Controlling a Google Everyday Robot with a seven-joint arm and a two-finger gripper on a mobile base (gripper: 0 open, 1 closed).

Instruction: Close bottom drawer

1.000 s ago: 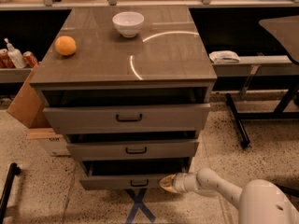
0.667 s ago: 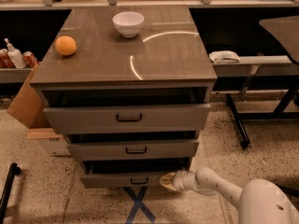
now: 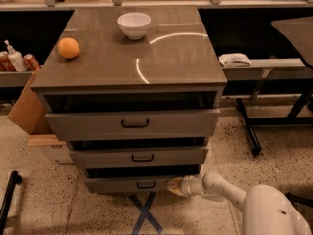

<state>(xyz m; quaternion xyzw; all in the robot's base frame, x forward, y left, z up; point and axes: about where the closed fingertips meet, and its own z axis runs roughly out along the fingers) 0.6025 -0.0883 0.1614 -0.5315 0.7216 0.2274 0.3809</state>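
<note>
Okay, one frame, looking down at a grey-brown cabinet with three drawers. The bottom drawer (image 3: 117, 184) sits lowest, just above the floor, below the front edge of the cabinet top (image 3: 166, 67). It is pulled out a little, with a dark gap showing above its flat front. Its small black bar handle (image 3: 145, 184) is at the middle of the front.

The gripper (image 3: 175, 186) is low, right of that handle, with its yellowish tip against or just at the right part of the bottom drawer front; contact cannot be confirmed. It is shut. The white arm (image 3: 222, 189) runs from it toward the lower right, into the rounded white robot body (image 3: 274, 214) at the bottom right corner.

The middle drawer (image 3: 112, 158) and top drawer (image 3: 88, 125) are also partly out, each with a dark gap above and a black handle at centre.

On the cabinet top, an orange (image 3: 68, 48) sits near the left edge, toward the back left corner. A white bowl (image 3: 134, 24) stands upright near the back edge, roughly centred. The two are well apart. A curved light reflection crosses the right half of the surface.

On the floor is a blue tape X (image 3: 145, 215), just in front of the bottom drawer. A cardboard box (image 3: 24, 109) leans beside the cabinet's left side. Bottles and cans (image 3: 15, 58) stand on a low shelf to the left. A white bundled item (image 3: 234, 59) lies on a shelf to the right.
</note>
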